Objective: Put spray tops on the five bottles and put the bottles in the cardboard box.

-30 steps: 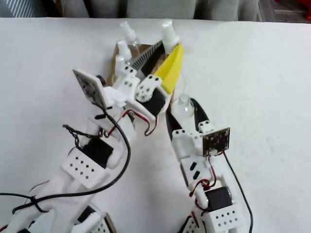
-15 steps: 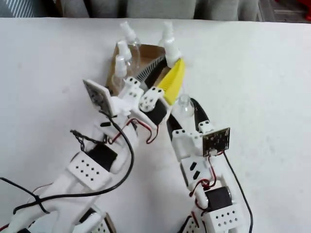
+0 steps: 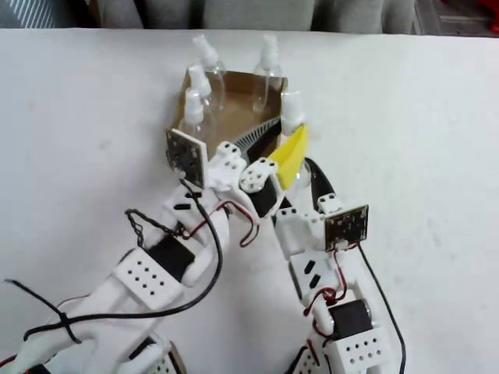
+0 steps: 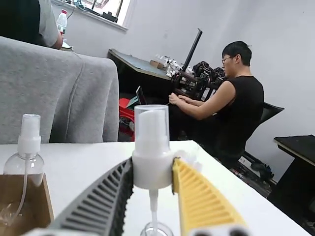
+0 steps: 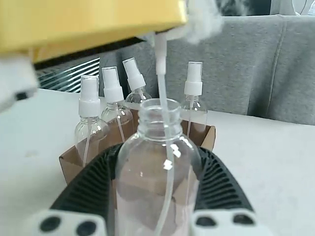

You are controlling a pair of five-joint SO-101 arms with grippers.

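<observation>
My left gripper [image 3: 287, 126] [image 4: 151, 166], with one grey and one yellow finger, is shut on a white spray top [image 3: 292, 105] [image 4: 151, 147]. It hangs directly over a clear bottle [image 5: 157, 182], and the top's thin tube [image 5: 162, 83] dips into the bottle's open mouth [image 4: 156, 229]. My right gripper [image 3: 300, 178] [image 5: 157, 162] is shut on that bottle, which stands upright between its black fingers just in front of the cardboard box [image 3: 234, 117] [image 5: 74, 160]. Several capped bottles [image 3: 195, 82] [image 5: 112, 110] stand in the box.
The box sits at the table's far middle. Both arms crowd the space just in front of it, the left one crossing over the right gripper. Bare white table [image 3: 421, 140] lies to either side. A grey cloth [image 5: 256, 64] hangs behind the table.
The left gripper has carried the spray top away from the box's far right corner, back toward the right gripper's bottle. The right arm has kept still.
</observation>
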